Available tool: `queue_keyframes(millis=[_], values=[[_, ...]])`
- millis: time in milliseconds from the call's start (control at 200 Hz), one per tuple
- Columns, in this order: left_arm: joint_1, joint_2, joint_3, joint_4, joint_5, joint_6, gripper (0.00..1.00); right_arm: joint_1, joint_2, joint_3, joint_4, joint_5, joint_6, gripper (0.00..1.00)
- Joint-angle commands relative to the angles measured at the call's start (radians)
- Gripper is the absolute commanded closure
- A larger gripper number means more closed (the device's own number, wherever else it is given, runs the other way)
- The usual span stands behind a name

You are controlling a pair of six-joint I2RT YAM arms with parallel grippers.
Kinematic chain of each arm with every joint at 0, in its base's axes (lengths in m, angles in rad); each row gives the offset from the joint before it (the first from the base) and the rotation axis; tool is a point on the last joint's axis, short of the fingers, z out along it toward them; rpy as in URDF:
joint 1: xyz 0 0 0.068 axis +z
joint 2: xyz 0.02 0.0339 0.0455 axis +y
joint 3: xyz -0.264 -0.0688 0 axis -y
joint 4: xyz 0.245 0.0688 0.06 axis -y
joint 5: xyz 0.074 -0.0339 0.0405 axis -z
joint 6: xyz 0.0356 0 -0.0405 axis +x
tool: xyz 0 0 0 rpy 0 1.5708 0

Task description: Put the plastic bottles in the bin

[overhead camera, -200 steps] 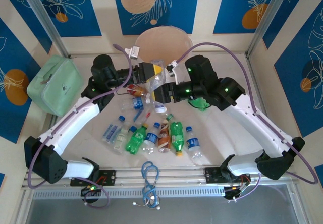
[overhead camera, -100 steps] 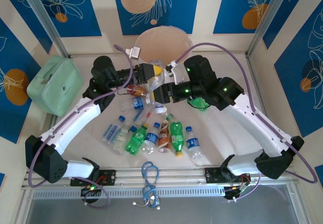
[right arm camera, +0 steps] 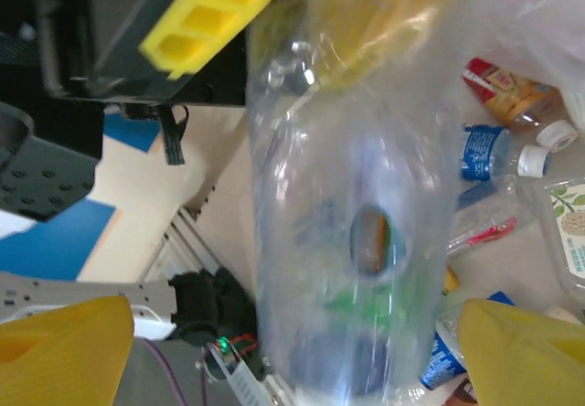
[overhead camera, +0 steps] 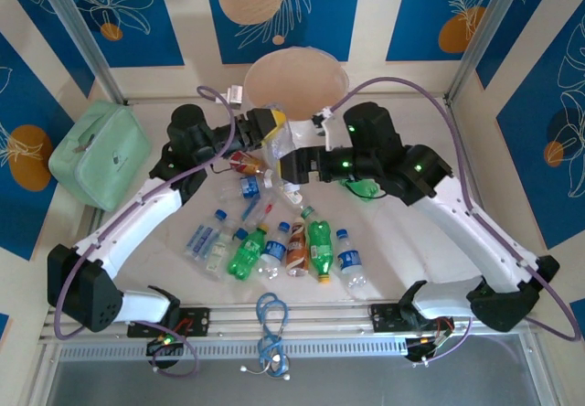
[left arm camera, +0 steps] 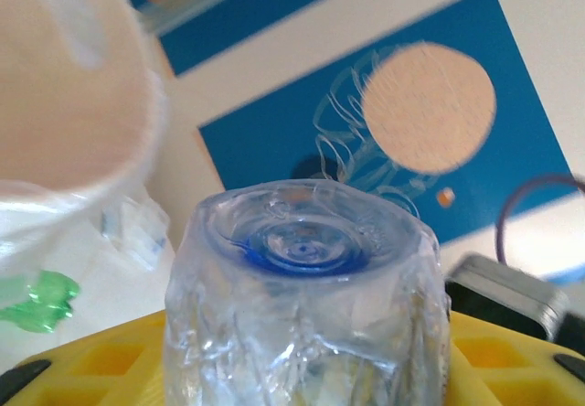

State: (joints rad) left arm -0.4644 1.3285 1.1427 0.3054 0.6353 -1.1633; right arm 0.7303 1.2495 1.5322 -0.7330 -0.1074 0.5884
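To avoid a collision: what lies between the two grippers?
A clear bottle, held by the left gripper, within the open right gripper: see right wrist view.

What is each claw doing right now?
Left claw: closed on a clear bottle.
Right claw: open, spread either side of that bottle, not gripping it.

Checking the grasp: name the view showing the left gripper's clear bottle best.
Right wrist: the clear bottle runs lengthwise through the frame, a yellow finger of the left gripper at its top. Left wrist gives its base end, close up. Top external has it small, in front of the bin.
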Motion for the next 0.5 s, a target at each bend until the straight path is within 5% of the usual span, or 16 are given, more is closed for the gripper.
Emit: queue_keyframes(millis=[0, 495], values=[[0.029, -0.056, -0.009, -0.024, -0.158, -0.057, 0.46, -0.043, -0.083, -0.054, 0.089, -0.03, 0.066, 0.07], [0.047, -0.057, -0.055, 0.174, -0.225, -0.269, 0.46, -0.03, -0.059, -0.113, 0.148, -0.107, 0.109, 0.28]])
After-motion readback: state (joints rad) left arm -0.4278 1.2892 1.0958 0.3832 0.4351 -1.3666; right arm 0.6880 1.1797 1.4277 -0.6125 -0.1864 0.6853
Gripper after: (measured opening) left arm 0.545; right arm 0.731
